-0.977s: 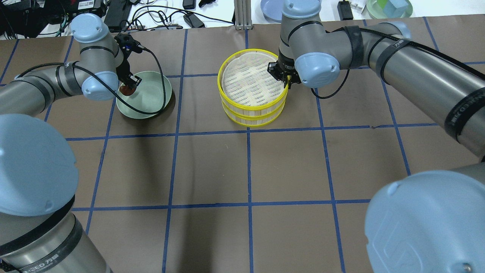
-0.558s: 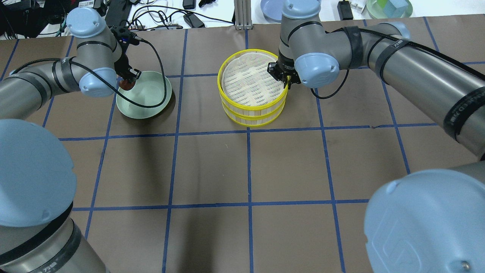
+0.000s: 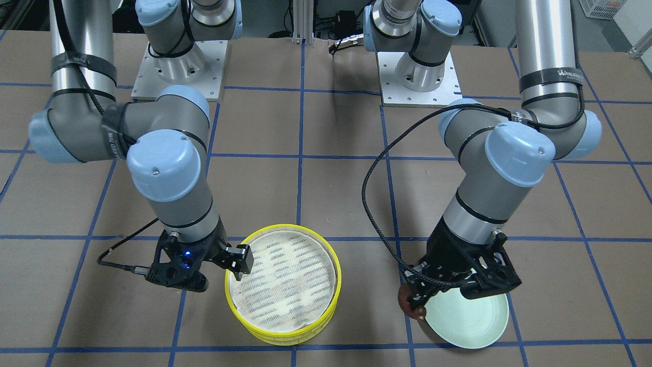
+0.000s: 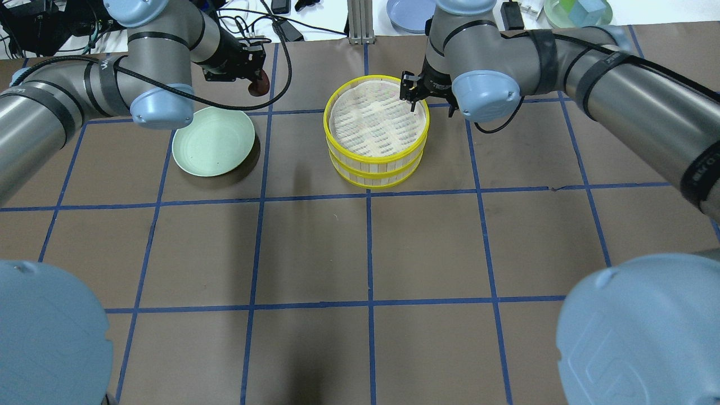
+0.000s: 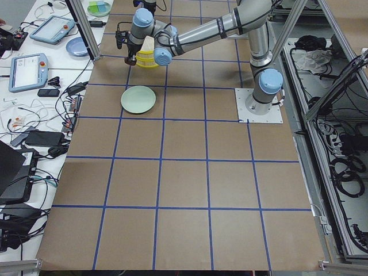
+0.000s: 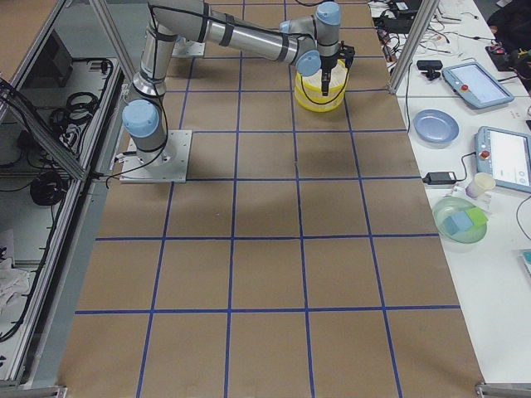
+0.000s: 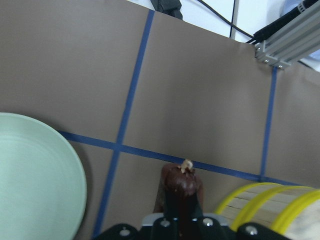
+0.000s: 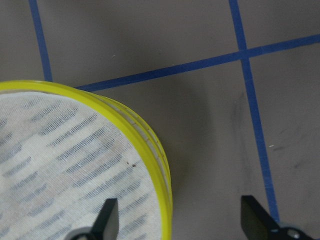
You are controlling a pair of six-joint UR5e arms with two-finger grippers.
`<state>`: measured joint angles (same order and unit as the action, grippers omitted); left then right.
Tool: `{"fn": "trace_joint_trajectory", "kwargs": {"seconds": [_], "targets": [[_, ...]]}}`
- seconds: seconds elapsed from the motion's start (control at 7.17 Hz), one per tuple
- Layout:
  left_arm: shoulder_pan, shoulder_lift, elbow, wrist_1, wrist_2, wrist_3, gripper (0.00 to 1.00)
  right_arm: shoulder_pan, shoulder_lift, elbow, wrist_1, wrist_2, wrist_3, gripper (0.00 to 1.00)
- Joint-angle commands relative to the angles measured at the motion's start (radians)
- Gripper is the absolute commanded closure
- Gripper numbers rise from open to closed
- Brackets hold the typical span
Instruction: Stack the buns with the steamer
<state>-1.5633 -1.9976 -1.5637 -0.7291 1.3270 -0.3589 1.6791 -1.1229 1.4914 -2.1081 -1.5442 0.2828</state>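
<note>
My left end effector (image 4: pixel 257 80) is pinching the dark reddish-brown bun (image 7: pixel 181 181), holding it clear above the table (image 4: pixel 365 253) between the pale green plate (image 4: pixel 211 147) and the steamer (image 4: pixel 376 164). The steamer's two yellow-rimmed trays are stacked near the table's far edge, about midway along it. My right end effector (image 4: pixel 412 93) hangs spread wide across the top rim, one finger (image 8: pixel 107 219) over the white mesh and the other outside the wall.

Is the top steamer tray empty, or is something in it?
Empty. The top steamer tray shows only bare white mesh, in the overhead and front views alike.
</note>
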Motion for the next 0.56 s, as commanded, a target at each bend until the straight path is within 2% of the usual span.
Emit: {"fn": "trace_joint_trajectory", "kwargs": {"seconds": [0.0, 0.28, 0.42], "targets": [[-0.061, -0.001, -0.001, 0.003, -0.153, -0.277, 1.00, -0.100, -0.125, -0.002, 0.144, 0.050, -0.182, 0.00], [-0.110, -0.029, -0.006, 0.003, -0.173, -0.421, 1.00, -0.159, -0.234, -0.005, 0.290, 0.049, -0.304, 0.00], [-0.118, -0.042, -0.006, 0.002, -0.211, -0.432, 1.00, -0.162, -0.271, -0.005, 0.330, 0.046, -0.335, 0.00]]}}
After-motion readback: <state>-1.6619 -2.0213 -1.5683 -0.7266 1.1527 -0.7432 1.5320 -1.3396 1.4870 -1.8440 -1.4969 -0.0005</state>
